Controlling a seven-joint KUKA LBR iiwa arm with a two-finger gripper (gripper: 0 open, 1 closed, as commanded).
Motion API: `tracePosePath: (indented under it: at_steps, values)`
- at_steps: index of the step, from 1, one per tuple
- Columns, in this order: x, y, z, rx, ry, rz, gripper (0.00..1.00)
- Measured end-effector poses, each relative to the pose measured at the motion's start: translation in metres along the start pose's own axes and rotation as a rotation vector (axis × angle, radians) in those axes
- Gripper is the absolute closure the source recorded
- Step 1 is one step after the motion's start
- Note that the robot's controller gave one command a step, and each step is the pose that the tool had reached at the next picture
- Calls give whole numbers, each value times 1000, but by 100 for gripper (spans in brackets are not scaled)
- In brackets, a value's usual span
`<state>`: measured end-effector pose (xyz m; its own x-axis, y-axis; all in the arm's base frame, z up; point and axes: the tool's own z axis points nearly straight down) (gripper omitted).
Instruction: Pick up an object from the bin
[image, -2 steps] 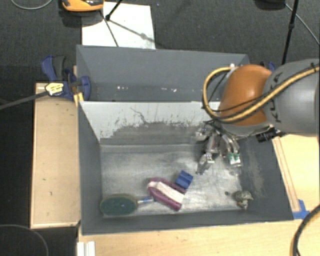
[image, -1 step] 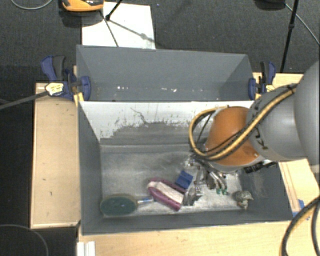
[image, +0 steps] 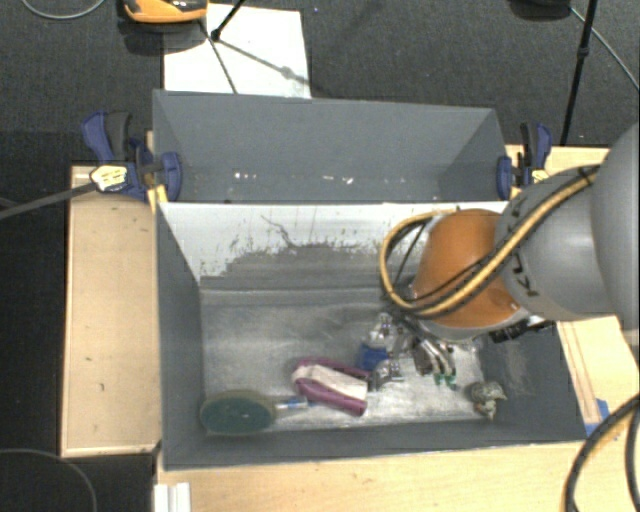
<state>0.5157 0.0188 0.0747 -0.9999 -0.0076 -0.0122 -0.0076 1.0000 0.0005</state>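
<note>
gripper low near bin's front edge, beside purple roll | guess: stuff lies flat there | grip: can't tell

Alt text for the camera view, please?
The gripper hangs low in the grey bin, just right of a purple-and-white bundle. A round green disc lies front left, a small grey piece front right.

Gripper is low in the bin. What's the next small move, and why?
Probably a short shift left, toward the purple-and-white object. It lies on the bin floor right beside the gripper, nearer than the small grey piece or the green disc.
</note>
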Motion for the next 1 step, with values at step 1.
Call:
tracePosePath:
  at_steps: [1]
  values:
    - [1,0,-191,-1,3,-471,100]
